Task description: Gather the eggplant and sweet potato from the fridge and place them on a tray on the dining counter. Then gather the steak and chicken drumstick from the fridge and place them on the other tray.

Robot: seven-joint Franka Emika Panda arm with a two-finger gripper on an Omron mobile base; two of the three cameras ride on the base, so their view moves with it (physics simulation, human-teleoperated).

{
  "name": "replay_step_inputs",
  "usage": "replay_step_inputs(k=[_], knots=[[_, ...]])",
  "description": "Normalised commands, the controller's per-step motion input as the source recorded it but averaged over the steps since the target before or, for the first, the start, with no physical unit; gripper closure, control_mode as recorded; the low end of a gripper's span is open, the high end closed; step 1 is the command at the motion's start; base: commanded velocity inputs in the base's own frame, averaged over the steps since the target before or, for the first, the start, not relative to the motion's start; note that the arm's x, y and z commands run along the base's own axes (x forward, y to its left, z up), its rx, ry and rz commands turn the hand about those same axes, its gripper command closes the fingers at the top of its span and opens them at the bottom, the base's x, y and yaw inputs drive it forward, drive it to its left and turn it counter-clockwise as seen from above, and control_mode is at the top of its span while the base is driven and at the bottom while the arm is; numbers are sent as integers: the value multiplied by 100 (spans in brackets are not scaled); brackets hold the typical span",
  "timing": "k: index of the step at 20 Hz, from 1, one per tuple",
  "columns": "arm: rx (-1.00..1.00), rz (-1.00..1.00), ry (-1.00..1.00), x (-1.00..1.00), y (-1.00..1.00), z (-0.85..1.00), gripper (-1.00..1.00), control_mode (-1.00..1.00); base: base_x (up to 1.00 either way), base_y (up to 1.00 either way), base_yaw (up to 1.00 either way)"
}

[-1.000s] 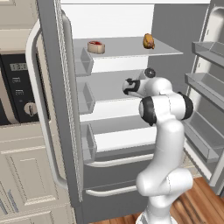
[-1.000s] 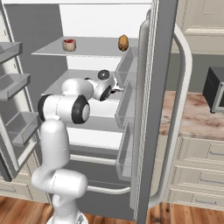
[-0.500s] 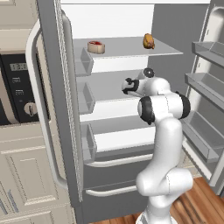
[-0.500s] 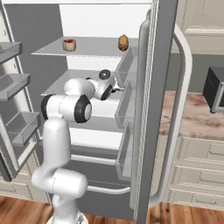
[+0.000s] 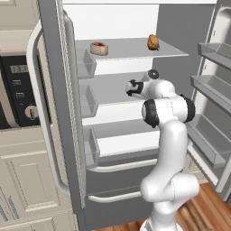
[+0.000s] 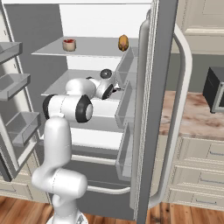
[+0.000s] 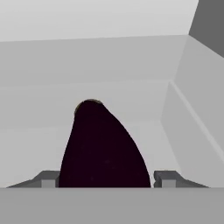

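In the hand view, a dark purple-black eggplant (image 7: 105, 146) is seen close up, lying on a pale fridge shelf (image 7: 183, 144), its narrow tip w/ a brownish edge pointing toward 12 o'clock. The two finger tips (image 7: 47, 179) are placed either side of its wide end, at approx. 8 and 4 o'clock of it. The jaws are set wide around it; whether the eggplant is actually pinched cannot be told.

In the left base view, the gripper (image 5: 131, 88) is reached into the middle shelf of the open fridge (image 5: 58, 113), w/ the white arm rising from 5 o'clock. In the right base view the gripper (image 6: 116, 89) is seen at the shelf's front, near the door bins.

Farther up, on the top shelf, the steak (image 5: 99, 48) is placed toward 11 o'clock of the gripper in the left base view, red top, pale sides. The chicken drumstick (image 5: 153, 42) is set well apart from it, at approx. 1 o'clock.

At 3 o'clock of the right base view, the marbled dining counter (image 6: 183, 118) is seen beyond the door. A display w/ digits on the oven panel (image 5: 20, 68) is too small to be read. No brand is legible.
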Motion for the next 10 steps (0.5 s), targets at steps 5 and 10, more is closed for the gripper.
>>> replay_step_inputs(k=[5, 10], knots=[[0, 0, 1, 0, 0, -12, 100, -100, 0, 0, 0], [0, 0, 0, -43, -1, -1, 100, -100, 0, 0, 0]])
